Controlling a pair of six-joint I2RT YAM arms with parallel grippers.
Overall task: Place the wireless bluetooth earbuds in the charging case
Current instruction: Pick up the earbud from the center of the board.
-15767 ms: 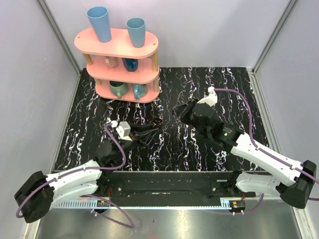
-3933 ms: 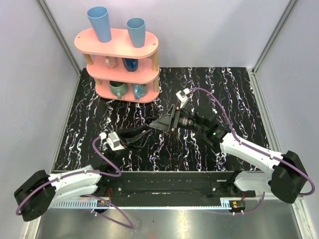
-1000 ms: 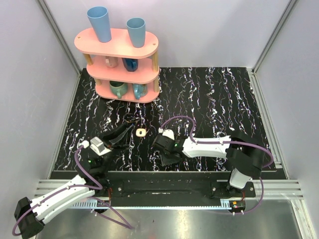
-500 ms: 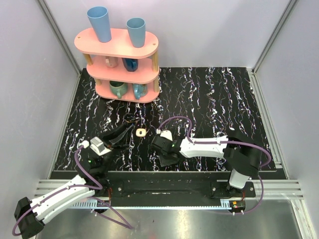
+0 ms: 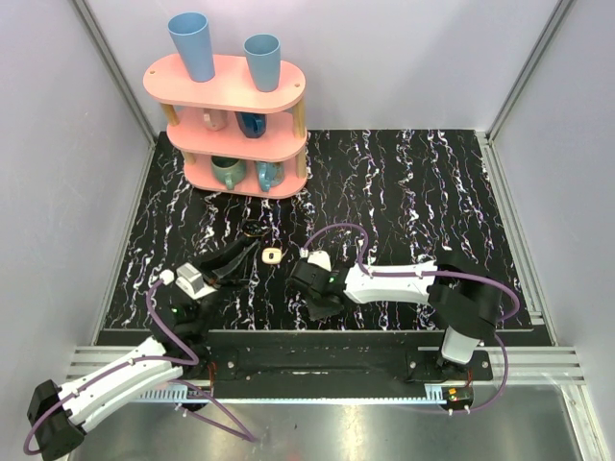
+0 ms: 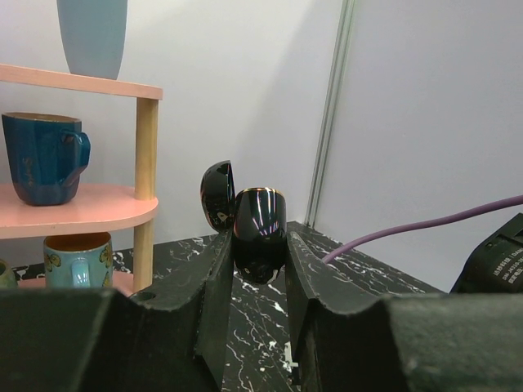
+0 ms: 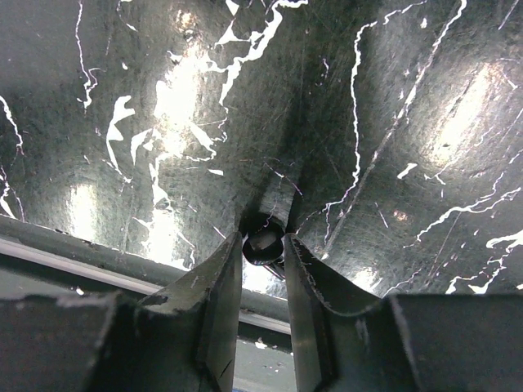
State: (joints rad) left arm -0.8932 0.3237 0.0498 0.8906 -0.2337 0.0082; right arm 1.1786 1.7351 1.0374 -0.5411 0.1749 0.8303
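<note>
Black table veined with white carries everything we see. Our left gripper is pinching the charging case. Its two fingers press on either side of the glossy black shell, and the lid stands swung open, to the left in the wrist view. From above, the case shows as a small dark thing with a tan glint and hangs over the table's left half, nearer the near edge than the far one.

Our right gripper points down at the table's near edge, about midway along it. Its fingertips stand narrowly apart with a small dark rounded thing between them, low against the table surface. We cannot tell whether the pads touch it, so we cannot say if the claw is pinching or merely flanking it. We also cannot tell whether it is one of the earbuds.

A cream square lies on the table near the case, too small for us to name.

A pink shelf stands at the far left corner, with two blue tumblers on top and mugs on its lower tiers.
</note>
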